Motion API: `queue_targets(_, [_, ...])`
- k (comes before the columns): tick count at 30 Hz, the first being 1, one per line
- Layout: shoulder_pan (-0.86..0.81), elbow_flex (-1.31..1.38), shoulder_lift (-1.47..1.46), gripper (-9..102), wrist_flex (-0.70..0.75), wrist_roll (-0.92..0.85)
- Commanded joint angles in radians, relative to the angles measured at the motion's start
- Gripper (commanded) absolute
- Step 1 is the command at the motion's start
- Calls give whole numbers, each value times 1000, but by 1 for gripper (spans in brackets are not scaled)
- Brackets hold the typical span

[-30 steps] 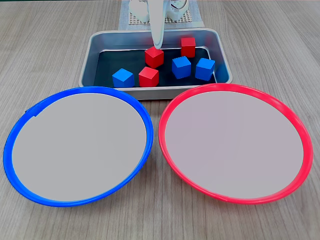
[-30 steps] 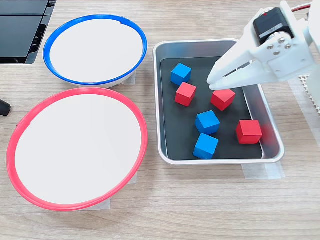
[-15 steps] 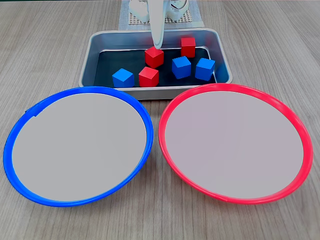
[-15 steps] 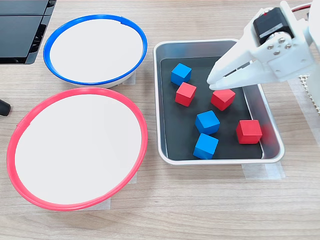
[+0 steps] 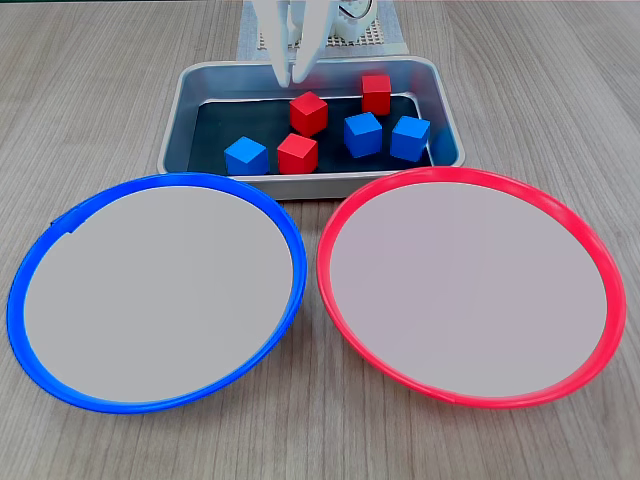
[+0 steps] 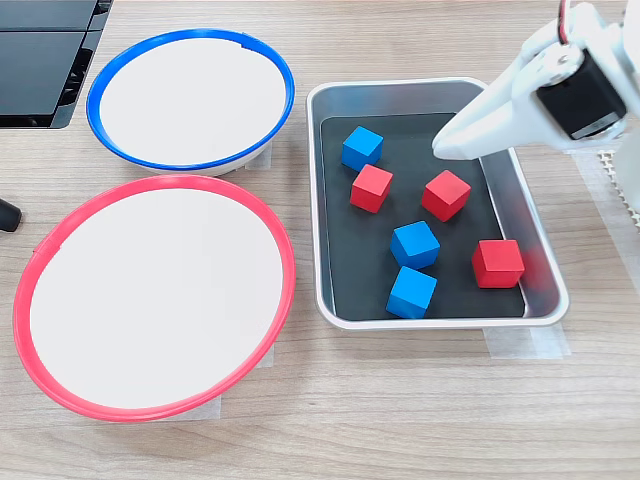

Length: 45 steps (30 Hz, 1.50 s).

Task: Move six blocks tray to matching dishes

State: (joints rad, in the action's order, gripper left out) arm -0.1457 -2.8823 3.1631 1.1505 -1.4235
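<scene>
The white gripper [image 5: 285, 78] hangs open and empty at twelve o'clock of the tilted red block [image 5: 308, 112], which looks light and hard, best pinched on two flat sides.

**White arm, fingers parted**

Reaches in from the far edge in a fixed view, gripper [image 5: 287, 78] pointing straight down, its two white fingers [image 5: 305, 55] hanging side by side with a narrow gap between the tips. Enters from the right edge in a fixed view, gripper [image 6: 447, 149] slanting down and to the left. Tapers there to a blunt pale tip, one finger largely hiding the other. Carries a black servo block set in the white wrist housing near the upper right corner. Holds nothing between the fingers; tips hang free, touching nothing.
</scene>
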Motion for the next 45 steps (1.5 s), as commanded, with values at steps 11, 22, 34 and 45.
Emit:
queue_targets(11, [41,517,-765,25,184,-716])
queue_targets(22, [-29,426,-1080,24,-170,-992])
queue_targets(34, [169,683,-1071,0,74,-469])
queue_targets(45, [313,1318,-1605,0,-117,354])
